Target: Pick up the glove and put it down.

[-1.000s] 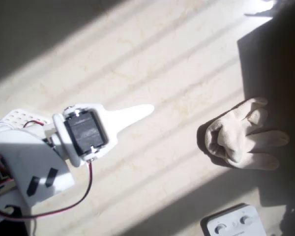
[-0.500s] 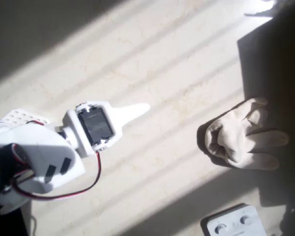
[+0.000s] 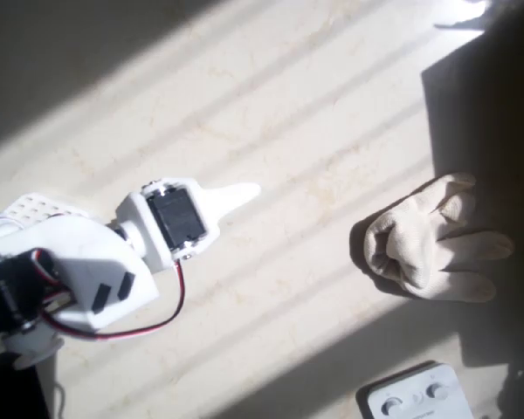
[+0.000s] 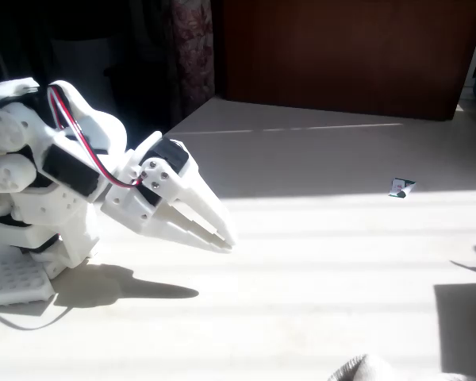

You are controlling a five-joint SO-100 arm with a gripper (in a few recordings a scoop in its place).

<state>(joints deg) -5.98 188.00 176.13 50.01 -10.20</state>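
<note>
Bare floor (image 3: pixel 314 218) lies open between hand (image 3: pixel 244 194) and glove (image 3: pixel 432 240).

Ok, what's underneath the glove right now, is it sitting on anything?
The glove lies crumpled straight on the pale table, partly in shadow. Whatever its folds cover is hidden. The gripper is well apart from it.

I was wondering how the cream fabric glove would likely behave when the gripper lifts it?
The cream fabric glove lies crumpled with curled fingers, so it probably droops limply. It looks soft and light, and unlikely to roll or slip.
</note>
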